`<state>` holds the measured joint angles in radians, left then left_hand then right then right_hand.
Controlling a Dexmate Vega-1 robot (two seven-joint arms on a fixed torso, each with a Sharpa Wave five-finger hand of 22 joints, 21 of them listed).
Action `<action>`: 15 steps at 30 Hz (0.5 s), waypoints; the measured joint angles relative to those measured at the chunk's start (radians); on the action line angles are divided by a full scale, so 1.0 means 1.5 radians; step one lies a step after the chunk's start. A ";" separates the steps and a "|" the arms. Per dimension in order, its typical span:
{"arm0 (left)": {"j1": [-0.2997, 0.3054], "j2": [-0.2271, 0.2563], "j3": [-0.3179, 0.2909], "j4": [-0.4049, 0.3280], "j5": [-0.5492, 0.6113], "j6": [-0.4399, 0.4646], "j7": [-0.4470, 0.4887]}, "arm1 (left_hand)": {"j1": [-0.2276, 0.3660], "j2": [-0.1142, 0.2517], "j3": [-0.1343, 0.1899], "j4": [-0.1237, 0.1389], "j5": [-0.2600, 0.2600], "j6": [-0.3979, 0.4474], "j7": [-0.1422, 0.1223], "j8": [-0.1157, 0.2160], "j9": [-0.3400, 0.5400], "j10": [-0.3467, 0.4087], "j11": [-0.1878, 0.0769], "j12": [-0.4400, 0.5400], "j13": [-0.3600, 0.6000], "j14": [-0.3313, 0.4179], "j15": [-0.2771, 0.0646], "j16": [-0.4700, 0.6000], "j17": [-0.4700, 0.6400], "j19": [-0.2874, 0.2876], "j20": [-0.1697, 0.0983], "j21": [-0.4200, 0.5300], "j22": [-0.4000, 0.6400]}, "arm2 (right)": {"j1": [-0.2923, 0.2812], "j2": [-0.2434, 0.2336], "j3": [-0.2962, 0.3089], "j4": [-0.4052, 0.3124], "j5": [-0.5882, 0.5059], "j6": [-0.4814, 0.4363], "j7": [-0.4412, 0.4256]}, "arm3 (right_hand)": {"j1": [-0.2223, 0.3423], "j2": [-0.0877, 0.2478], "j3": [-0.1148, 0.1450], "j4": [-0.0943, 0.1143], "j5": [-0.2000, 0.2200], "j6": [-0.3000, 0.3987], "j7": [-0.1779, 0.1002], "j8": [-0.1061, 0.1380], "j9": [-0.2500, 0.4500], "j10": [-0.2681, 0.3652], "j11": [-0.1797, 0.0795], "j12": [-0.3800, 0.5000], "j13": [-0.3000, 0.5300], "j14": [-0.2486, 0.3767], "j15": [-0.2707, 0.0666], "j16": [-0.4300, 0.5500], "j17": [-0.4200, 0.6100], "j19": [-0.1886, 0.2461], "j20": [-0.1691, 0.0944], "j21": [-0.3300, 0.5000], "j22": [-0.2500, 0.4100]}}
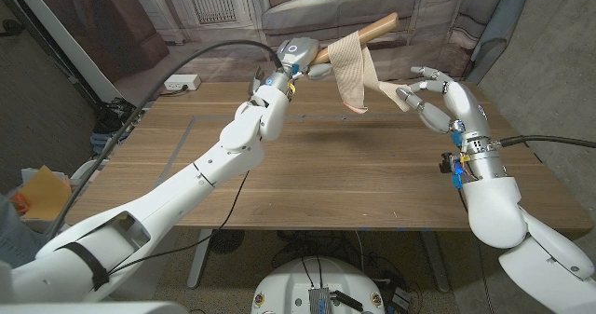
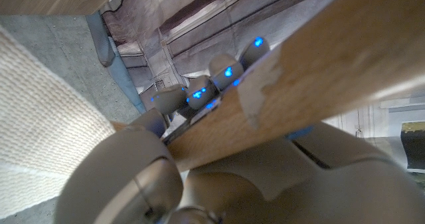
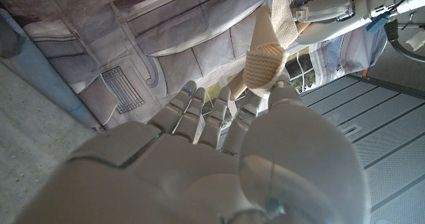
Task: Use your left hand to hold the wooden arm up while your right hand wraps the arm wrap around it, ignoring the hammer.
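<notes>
The left hand [image 1: 296, 51], smooth white and grey plastic, has its fingers [image 2: 222, 68] closed around the wooden arm [image 1: 371, 29], a rounded, pale tan piece of grained wood held raised above the far edge of the wooden table [image 1: 307, 174] and tilted upward to the right. Over the wooden arm, just right of the left hand, drapes the arm wrap [image 1: 349, 72], a beige woven band with a ribbed, elastic texture; its loose part hangs down toward the table, and its tail runs right to the right hand [image 1: 436, 100]. That hand pinches the wrap's end between thumb and fingertips [image 3: 265, 91], the other fingers spread. A black cable arcs over the left arm.
</notes>
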<state>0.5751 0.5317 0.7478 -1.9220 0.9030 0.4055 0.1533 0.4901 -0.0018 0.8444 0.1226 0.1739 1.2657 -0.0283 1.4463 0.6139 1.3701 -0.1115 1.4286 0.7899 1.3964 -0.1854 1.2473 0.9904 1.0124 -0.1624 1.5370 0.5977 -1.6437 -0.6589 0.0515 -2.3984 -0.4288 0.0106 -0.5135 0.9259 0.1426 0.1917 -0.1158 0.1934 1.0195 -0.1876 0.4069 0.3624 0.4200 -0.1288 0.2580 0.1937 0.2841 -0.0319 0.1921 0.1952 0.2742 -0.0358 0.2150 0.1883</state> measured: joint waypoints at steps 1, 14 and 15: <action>-0.001 0.000 0.001 0.002 0.000 0.000 0.000 | 0.000 0.000 0.000 0.000 0.000 0.000 0.000 0.000 0.000 -0.001 -0.001 0.000 0.000 0.000 0.000 0.000 0.000 0.000 0.000 0.000 0.000 | -0.002 0.003 0.001 -0.001 -0.002 0.002 0.001 | 0.000 0.000 0.000 0.000 0.000 0.000 0.000 0.000 0.001 0.000 0.000 0.000 0.000 0.000 0.000 0.000 0.000 0.000 0.000 0.000 0.000; -0.027 -0.010 0.017 0.031 0.000 0.006 -0.009 | 0.007 -0.005 0.000 0.000 0.000 -0.004 0.002 0.000 0.010 -0.001 0.000 0.000 0.000 0.000 0.000 0.000 0.000 0.000 0.000 0.000 0.000 | -0.034 0.050 0.023 -0.017 -0.039 0.038 0.020 | 0.000 0.000 0.000 0.000 0.000 0.000 0.000 0.000 0.001 0.000 -0.006 0.000 0.000 0.000 0.000 0.000 0.000 -0.002 0.002 0.000 0.000; -0.028 -0.011 0.017 0.032 0.000 0.006 -0.009 | 0.007 -0.005 0.000 0.000 0.000 -0.004 0.002 0.000 0.010 0.000 0.001 0.000 0.000 0.000 0.000 0.000 0.000 0.000 0.000 0.000 0.000 | -0.036 0.055 0.024 -0.018 -0.040 0.039 0.021 | 0.000 0.000 0.000 0.000 0.000 0.000 0.000 0.000 0.001 0.000 -0.006 0.000 0.000 0.000 0.000 0.000 0.000 -0.002 0.002 0.000 0.000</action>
<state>0.5327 0.5157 0.7739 -1.8746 0.9034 0.4150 0.1399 0.5003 -0.0098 0.8444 0.1227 0.1739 1.2590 -0.0249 1.4463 0.6283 1.3706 -0.1103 1.4288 0.7904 1.3962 -0.1852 1.2473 0.9904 1.0125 -0.1624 1.5369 0.5975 -1.6982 -0.5766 0.0882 -2.4254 -0.4894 0.0697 -0.4816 0.9259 0.1425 0.1917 -0.1158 0.1934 1.0195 -0.1876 0.4068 0.3645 0.4202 -0.1372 0.2580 0.1936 0.2841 -0.0319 0.1922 0.1954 0.2705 -0.0321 0.2150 0.1883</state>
